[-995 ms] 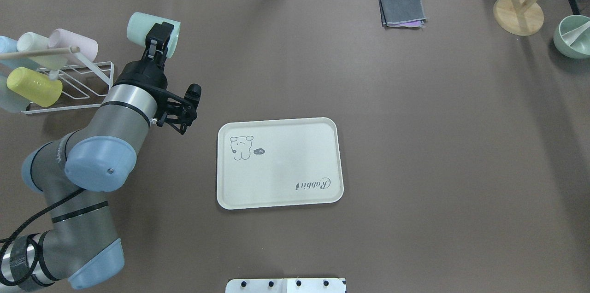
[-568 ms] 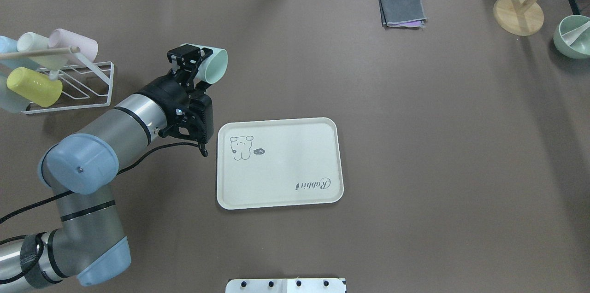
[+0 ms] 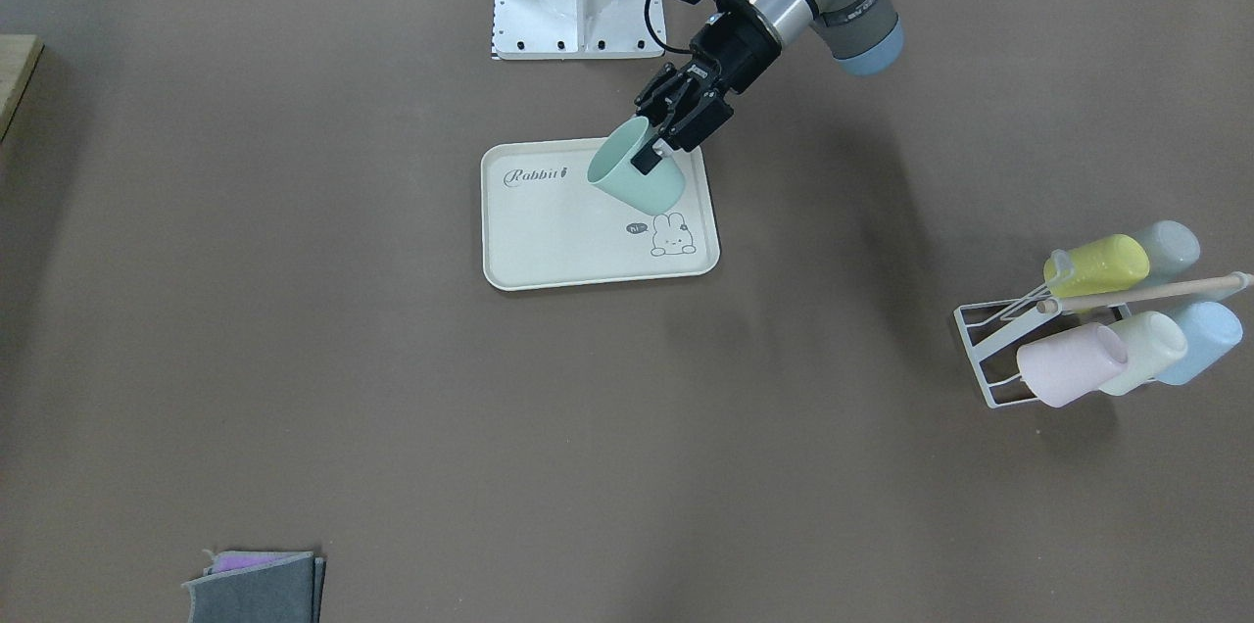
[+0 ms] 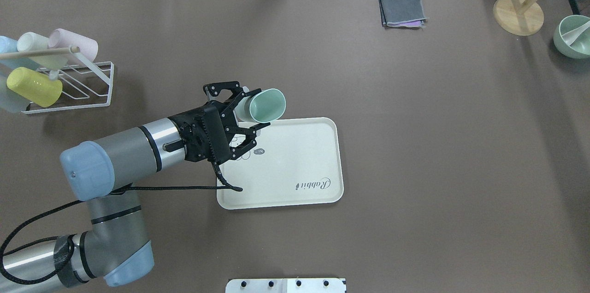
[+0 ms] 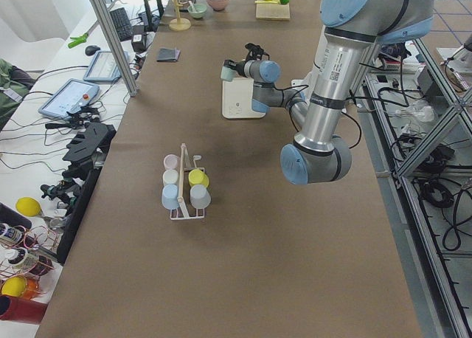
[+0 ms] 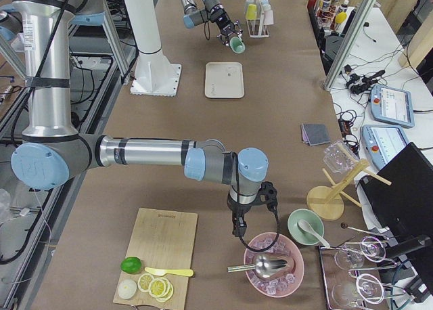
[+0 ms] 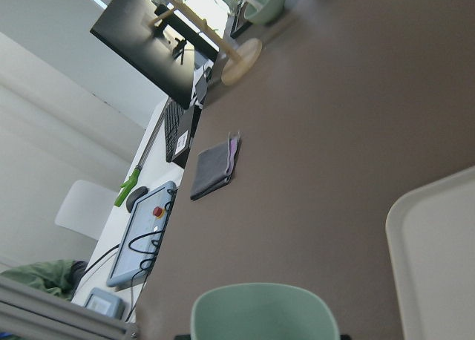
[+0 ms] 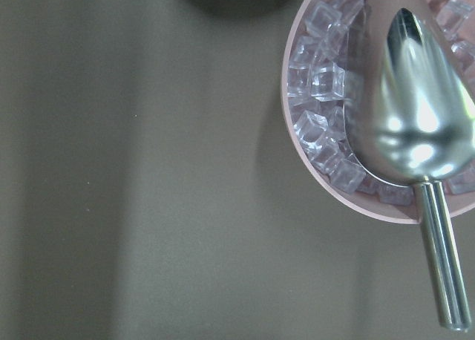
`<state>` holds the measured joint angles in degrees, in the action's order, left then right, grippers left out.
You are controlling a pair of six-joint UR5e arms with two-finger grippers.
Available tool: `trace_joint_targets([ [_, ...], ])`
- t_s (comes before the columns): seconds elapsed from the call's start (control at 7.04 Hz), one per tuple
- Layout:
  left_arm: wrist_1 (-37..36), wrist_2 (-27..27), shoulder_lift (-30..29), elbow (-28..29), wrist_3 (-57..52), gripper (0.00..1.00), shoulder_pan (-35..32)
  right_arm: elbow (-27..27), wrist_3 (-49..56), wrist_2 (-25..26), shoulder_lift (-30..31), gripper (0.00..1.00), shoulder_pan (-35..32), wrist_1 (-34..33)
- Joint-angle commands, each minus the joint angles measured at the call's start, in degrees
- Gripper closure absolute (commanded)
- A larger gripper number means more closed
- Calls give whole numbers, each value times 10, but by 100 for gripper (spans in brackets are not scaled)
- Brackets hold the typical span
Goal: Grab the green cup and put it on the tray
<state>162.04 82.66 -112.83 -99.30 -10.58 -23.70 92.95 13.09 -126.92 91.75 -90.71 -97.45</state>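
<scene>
The left arm reaches forward, its left gripper [image 4: 251,109] clamped on the one mint-green plastic tumbler [image 4: 266,105]. The tumbler is held tilted in the air over the left end of the single cream rectangular tray [image 4: 299,159], whose bunny drawing is partly hidden. Farther left, five pastel cups [image 3: 1078,363] sit on a white wire rack [image 4: 111,83]; the right gripper [image 6: 237,227] is open.

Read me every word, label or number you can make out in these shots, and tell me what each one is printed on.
"Rabbit": script lettering on the cream tray, near one corner.
"hi": seems to read so, in the small dark speech bubble beside the bunny drawing on that tray; tiny, not certain.
Lettering on the left arm: too small to read.
The green cup shows no text.
</scene>
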Motion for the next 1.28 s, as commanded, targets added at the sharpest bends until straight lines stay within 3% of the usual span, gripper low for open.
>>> trace_joint_targets([
  [0.0,135,37,-14,72,140,60,11,-4,0,0,0,0,0,0],
  [0.28,259,44,-41,183,208,60,16,-7,0,0,-2,0,1,1],
  [0.57,327,44,-55,252,245,60,19,-8,0,0,-1,0,1,1],
  [1.14,353,38,-58,284,287,60,39,-8,1,1,-2,0,2,2],
])
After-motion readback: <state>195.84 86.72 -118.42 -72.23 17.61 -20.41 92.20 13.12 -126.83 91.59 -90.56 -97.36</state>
